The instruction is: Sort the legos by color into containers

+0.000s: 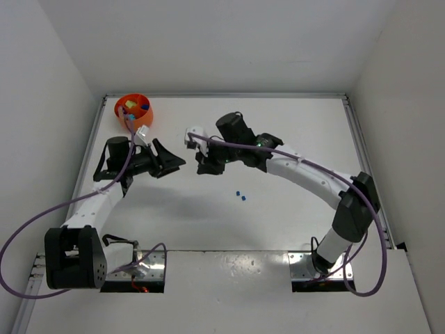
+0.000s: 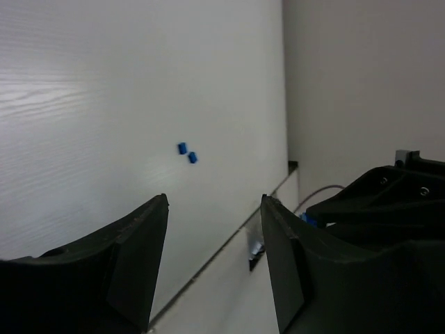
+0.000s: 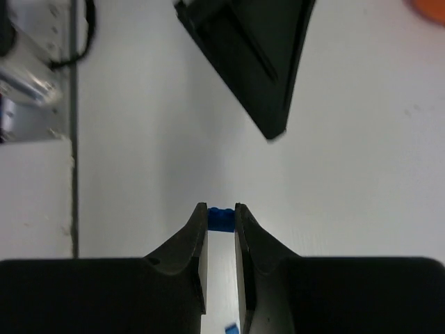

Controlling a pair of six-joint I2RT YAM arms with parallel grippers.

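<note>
The round orange bowl [image 1: 132, 110] stands at the far left of the table and holds several sorted legos. My right gripper [image 1: 203, 165] is shut on a small blue brick [image 3: 221, 221], held between the fingertips above the table. My left gripper [image 1: 174, 167] is open and empty, close to the left of the right gripper, tips facing it. Two small blue legos [image 1: 240, 195] lie loose on the table in front of the right gripper; they also show in the left wrist view [image 2: 187, 152]. The bowl's rim [image 3: 431, 3] shows at the top right of the right wrist view.
A finger of the left gripper [image 3: 257, 62] fills the top of the right wrist view. The right gripper's body [image 2: 389, 202] shows at the right of the left wrist view. White walls enclose the table on three sides. Metal base plates [image 1: 146, 268] sit at the near edge.
</note>
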